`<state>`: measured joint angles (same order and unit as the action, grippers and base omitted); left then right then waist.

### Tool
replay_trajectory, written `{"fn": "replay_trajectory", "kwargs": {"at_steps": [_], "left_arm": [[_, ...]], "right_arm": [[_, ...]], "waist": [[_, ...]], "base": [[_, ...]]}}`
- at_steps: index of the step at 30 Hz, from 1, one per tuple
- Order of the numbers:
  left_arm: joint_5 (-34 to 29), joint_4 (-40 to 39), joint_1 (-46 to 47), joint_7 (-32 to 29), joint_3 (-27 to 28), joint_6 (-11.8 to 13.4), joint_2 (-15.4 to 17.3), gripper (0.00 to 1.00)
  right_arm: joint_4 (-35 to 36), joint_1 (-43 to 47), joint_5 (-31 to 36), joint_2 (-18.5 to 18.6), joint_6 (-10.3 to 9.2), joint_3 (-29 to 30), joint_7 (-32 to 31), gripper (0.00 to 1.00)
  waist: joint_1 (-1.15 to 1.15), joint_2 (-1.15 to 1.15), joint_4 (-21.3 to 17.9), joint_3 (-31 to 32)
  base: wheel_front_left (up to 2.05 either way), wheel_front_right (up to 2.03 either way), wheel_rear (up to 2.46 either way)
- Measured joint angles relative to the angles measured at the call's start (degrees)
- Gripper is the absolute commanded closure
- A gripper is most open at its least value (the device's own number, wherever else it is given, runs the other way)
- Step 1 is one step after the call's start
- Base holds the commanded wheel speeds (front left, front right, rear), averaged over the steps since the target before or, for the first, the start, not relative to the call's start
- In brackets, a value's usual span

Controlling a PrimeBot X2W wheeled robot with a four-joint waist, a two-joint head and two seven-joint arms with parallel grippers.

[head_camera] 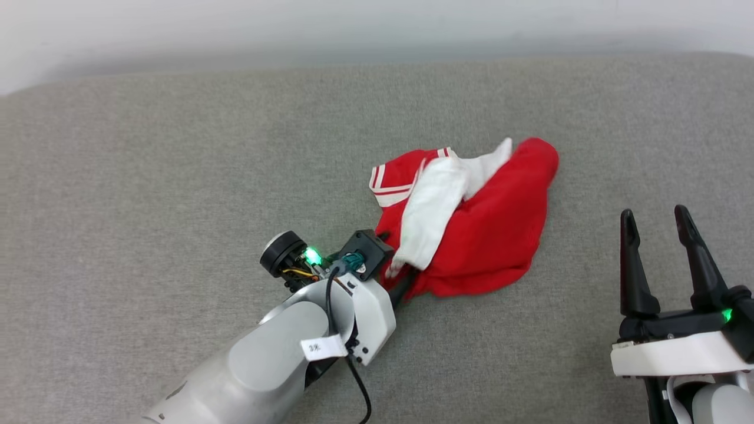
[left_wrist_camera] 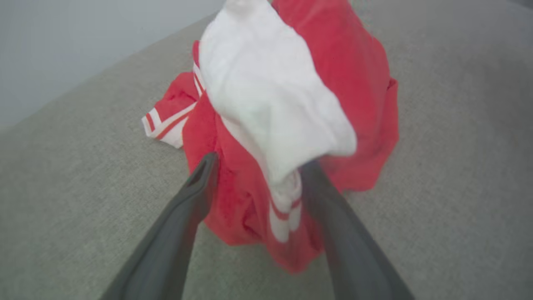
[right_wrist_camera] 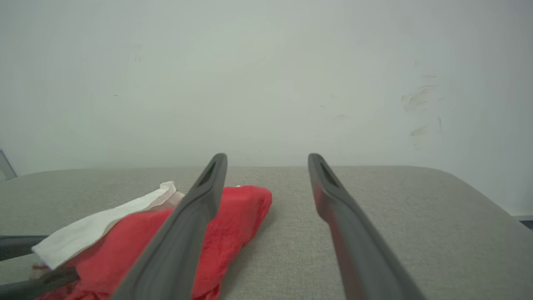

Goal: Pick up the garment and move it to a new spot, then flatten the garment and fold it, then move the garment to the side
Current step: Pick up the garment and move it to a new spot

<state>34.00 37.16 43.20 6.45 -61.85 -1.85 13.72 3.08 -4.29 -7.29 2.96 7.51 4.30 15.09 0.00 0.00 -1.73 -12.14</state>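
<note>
Red garment [head_camera: 483, 235] crumpled | left fingers [left_wrist_camera: 187, 208] spread around it | right fingers [right_wrist_camera: 202, 200] spread, empty

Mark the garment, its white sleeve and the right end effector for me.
garment [head_camera: 489, 241]: head view, on the red body panel.
sleeve [head_camera: 433, 206]: head view, on the middle of the white cloth.
right end effector [head_camera: 655, 213]: head view, midway between its fingertips.
</note>
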Motion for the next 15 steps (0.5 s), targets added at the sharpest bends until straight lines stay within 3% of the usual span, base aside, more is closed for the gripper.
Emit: {"fn": "replay_trajectory", "kwargs": {"at_steps": [6,15], "left_arm": [[0.0,-5.7,-2.5,5.9,2.8,5.0,0.6,0.00],[-1.0,-17.3,-9.6,8.4,8.9,14.5,6.0,0.00]], "right_arm": [[-0.8,2.1,0.2,0.0,0.00,0.2,0.0,0.00],[-1.4,5.0,0.3,0.0,0.00,0.7,0.0,0.00]], "waist": [[0.00,0.00,0.8,3.4],[0.00,0.00,2.8,7.9]], "base": [[0.00,0.00,0.00],[0.00,0.00,0.00]]}}
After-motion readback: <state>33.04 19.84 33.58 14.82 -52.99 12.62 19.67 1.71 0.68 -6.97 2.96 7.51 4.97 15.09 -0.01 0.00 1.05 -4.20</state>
